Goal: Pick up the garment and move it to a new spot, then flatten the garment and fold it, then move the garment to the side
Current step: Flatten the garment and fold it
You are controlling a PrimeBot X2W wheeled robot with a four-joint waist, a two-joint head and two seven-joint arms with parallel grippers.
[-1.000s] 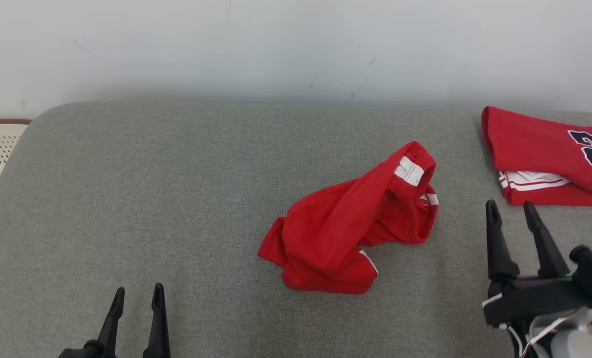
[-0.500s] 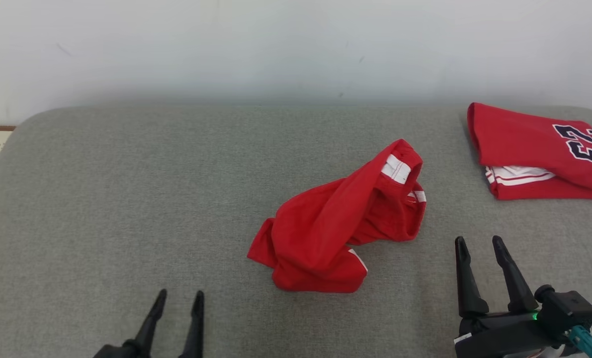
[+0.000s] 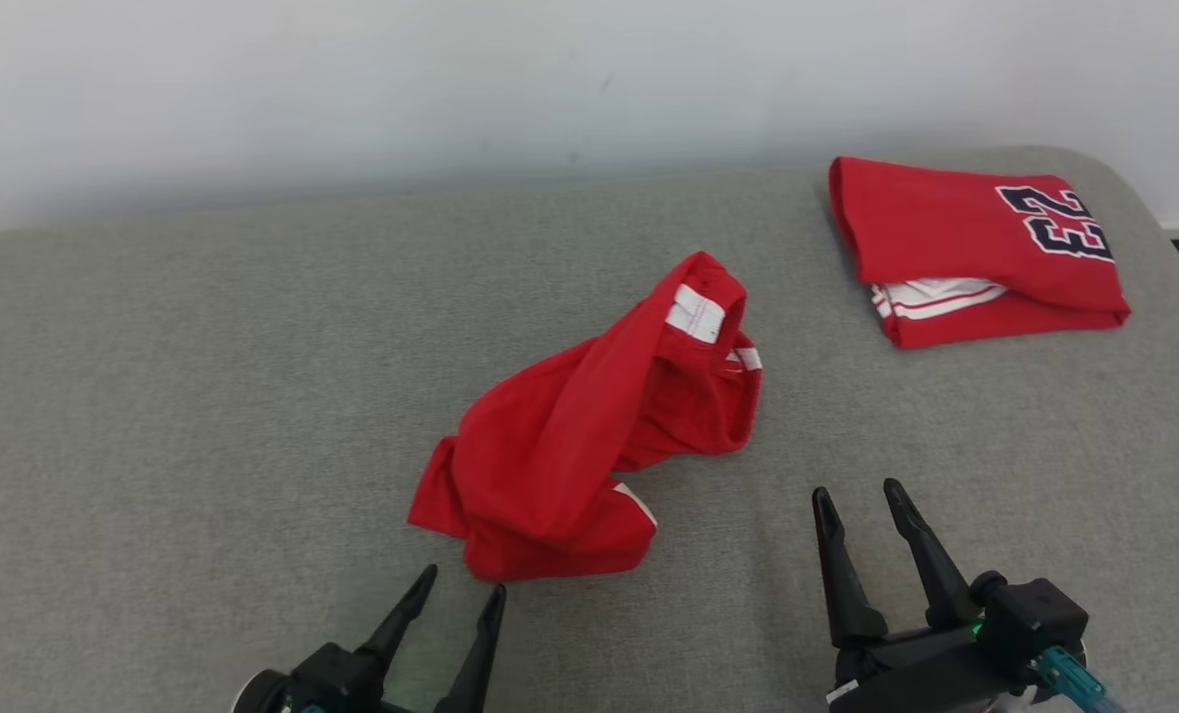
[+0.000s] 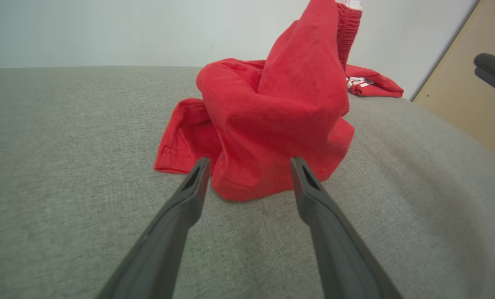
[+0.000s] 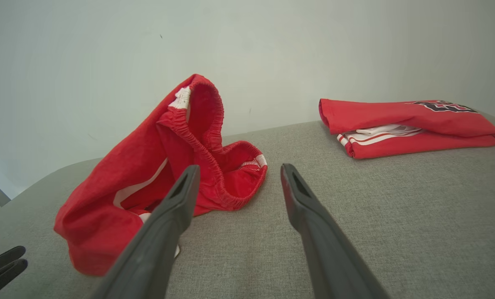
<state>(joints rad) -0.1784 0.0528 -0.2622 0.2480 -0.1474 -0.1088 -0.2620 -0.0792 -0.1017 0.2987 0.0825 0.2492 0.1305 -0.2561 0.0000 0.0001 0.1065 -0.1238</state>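
1. Garment (image 3: 589, 426): red shorts, crumpled in a heap, elastic waistband raised at the far end, white label showing. Near the middle of the cushion.
2. Cushion (image 3: 203, 396): grey woven fabric, set against a pale wall (image 3: 351, 79).
3. Left gripper (image 3: 462, 580): fingers apart, holding nothing. Tips just beside the heap's near edge and pointing at it; contact not discernible.
4. Right gripper (image 3: 856, 488): fingers apart, holding nothing. Right of the heap, clear of it.
5. Folded jersey (image 3: 965, 248): red, white trim, dark number. Far right of the cushion, well apart from the heap.
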